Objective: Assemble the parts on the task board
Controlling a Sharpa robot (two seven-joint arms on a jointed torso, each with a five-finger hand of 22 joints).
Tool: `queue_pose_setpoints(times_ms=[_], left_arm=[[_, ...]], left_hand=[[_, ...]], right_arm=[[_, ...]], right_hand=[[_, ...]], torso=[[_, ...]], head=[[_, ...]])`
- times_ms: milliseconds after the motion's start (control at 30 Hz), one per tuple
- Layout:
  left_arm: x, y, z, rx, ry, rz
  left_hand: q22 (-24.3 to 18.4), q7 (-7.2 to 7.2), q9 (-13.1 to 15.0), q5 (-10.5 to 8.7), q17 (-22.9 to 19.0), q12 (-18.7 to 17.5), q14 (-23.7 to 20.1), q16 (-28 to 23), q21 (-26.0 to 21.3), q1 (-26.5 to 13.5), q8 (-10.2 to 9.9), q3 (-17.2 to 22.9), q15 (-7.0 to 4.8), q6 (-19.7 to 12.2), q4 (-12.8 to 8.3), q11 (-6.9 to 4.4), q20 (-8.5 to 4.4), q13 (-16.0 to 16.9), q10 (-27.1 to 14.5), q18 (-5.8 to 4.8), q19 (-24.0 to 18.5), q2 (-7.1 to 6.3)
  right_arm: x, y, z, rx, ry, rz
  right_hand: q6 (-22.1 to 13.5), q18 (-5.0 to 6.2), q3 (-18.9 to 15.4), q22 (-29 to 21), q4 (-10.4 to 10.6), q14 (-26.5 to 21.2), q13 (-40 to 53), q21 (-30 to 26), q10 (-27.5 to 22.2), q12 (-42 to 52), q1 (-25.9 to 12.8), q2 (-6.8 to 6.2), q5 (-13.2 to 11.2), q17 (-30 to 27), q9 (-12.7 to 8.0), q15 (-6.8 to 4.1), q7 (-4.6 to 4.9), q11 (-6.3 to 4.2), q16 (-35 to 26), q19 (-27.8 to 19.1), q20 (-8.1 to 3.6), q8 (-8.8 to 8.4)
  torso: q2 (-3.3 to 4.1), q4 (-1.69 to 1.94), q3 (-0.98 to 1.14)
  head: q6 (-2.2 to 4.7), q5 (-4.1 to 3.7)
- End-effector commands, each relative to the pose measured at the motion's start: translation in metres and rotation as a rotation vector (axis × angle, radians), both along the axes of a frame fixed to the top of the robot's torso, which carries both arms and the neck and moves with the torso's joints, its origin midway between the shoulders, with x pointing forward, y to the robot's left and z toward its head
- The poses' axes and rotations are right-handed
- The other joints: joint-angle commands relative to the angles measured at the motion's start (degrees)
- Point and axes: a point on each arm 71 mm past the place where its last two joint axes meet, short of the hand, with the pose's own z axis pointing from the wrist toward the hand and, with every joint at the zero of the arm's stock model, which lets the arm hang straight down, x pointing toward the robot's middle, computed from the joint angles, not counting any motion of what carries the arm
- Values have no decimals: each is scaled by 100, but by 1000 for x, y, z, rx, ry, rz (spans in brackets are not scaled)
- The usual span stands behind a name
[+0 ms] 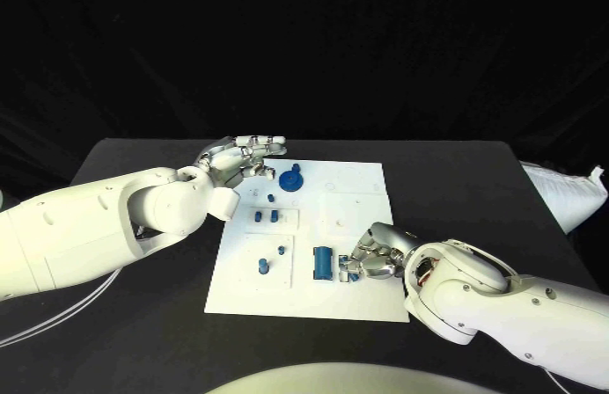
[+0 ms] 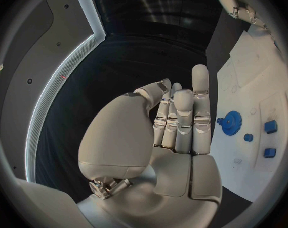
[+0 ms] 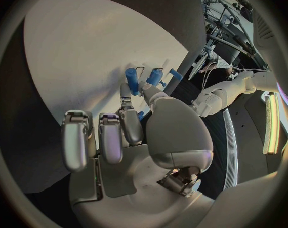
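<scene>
Parts, small and blue, lie spread over the white task board [image 1: 362, 205] in the middle of the black table [image 1: 470, 174]. A round blue gear [image 1: 290, 180] with a short stem stands near the board's far left corner; the left wrist view shows it too [image 2: 232, 122], with small blue blocks [image 2: 270, 126] on the board beside it. Two short blue pegs [image 1: 267, 215] stand in a recessed panel further toward the robot, and two more small pieces [image 1: 270, 259] sit in the next panel. The left hand [image 1: 241, 158] hovers at the board's far left edge, close to the gear but apart from it, fingers straight and close together, holding nothing. The right hand [image 1: 375, 255] hovers well above the near part of the board, its fingers curled toward a blue cylinder [image 1: 322, 263]; in the right wrist view a fingertip [image 3: 126, 93] meets a blue cylinder [image 3: 131, 80], with a second one [image 3: 155, 76] just beside the thumb, though whether either is truly gripped I cannot tell.
</scene>
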Motion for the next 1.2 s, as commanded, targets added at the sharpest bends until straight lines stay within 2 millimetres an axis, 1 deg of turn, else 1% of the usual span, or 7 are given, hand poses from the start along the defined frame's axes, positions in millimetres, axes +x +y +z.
queue_pose_setpoints(times_ms=[33,433,667,800,967,1067,1200], left_arm=[[-1,-3,1,-10,-6,-21],[-1,-4,1,-7,-7,-26],[-1,-4,1,-4,-7,-31],[-2,-4,1,-4,-7,-32],[-2,-4,1,-4,-6,-33],[-2,-4,1,-3,-6,-33],[-2,-3,1,-4,-6,-34]], left_hand=[[-8,23,-7,23,-7,29,-37,-28,-22,-33,30,-15,6,-36,-19,16,12,-7,-42,62,-42,42],[-9,27,-7,21,-32,41,-48,-33,-24,-37,31,-14,8,-40,-25,19,13,-9,-53,62,-44,50],[-10,28,-7,20,-42,42,-53,-37,-25,-40,31,-15,9,-42,-25,21,13,-9,-58,62,-46,50],[-10,28,-7,20,-42,42,-53,-37,-25,-40,31,-15,9,-42,-25,21,13,-9,-58,62,-46,50],[-10,28,-7,20,-42,42,-53,-37,-25,-40,31,-15,9,-42,-25,21,13,-9,-58,62,-46,50],[-10,28,-7,20,-42,42,-53,-37,-25,-40,31,-15,9,-42,-25,21,13,-9,-58,62,-46,50],[-10,28,-7,20,-42,42,-53,-37,-25,-40,31,-15,9,-42,-25,21,13,-9,-58,62,-46,50]], right_arm=[[-1,1,-4,-31,11,21],[0,2,-8,-68,42,55],[-1,5,-8,-73,51,74],[-2,7,-8,-73,53,81],[-2,7,-7,-72,49,85],[-2,7,-6,-72,38,84],[-2,5,-6,-73,27,79]], right_hand=[[76,-108,-2,760,47,478,475,17,175,54,-14,55,26,855,0,-42,-32,-62,26,268,-44,48],[201,-150,-111,920,352,507,668,136,272,311,-234,229,9,1009,117,-96,-105,-126,114,341,-92,203],[223,-160,-160,963,479,515,696,168,290,340,-339,276,-24,1056,151,-105,-117,-136,141,360,-100,244],[227,-161,-205,965,534,517,708,169,296,351,-396,259,-52,1065,165,-107,-120,-139,146,360,-103,260],[231,-162,-355,971,667,517,720,173,303,354,-540,186,-26,1073,191,-108,-121,-140,150,362,-105,289],[238,-163,-558,978,849,519,732,177,309,360,-728,126,-45,1086,211,-108,-125,-142,157,363,-106,312],[230,-165,-885,988,1131,521,748,183,316,360,-879,132,-85,1101,245,-122,-140,-155,166,366,-117,346]], torso=[[2,1,-2],[2,1,2],[5,1,1],[3,1,-1],[4,4,1],[3,1,2],[3,2,3]], head=[[2,6],[-9,21],[-15,24],[-15,25],[-18,30],[-16,35],[-15,37]])
